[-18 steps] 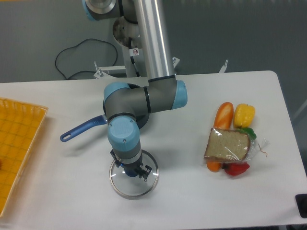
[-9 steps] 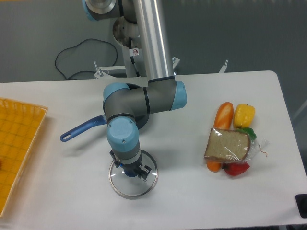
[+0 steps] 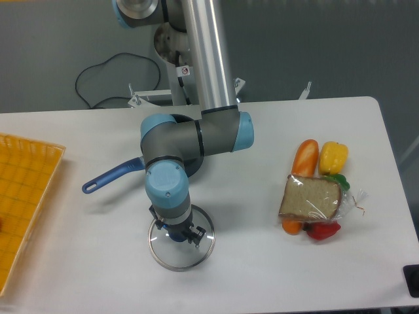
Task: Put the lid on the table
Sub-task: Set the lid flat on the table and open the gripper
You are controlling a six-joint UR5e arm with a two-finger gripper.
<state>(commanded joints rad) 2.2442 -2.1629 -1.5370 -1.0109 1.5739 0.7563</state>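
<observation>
The lid (image 3: pixel 184 256), clear glass with a metal rim, sits low over the white table (image 3: pixel 275 275) near its front edge. My gripper (image 3: pixel 177 233) points straight down over the lid's centre and is shut on the blue knob, which shows between the fingers. I cannot tell whether the lid's rim touches the table top. The arm's wrist hides the lid's far part.
Behind the arm lies a dark blue saucepan, mostly hidden, with its long blue handle (image 3: pixel 108 177) pointing left. A yellow-orange grid tray (image 3: pixel 19 203) is at the left edge. At the right lie bagged bread (image 3: pixel 310 199), an orange pepper (image 3: pixel 305 157) and a yellow pepper (image 3: pixel 332 157).
Gripper and lid have hardly moved. Nothing else has moved.
</observation>
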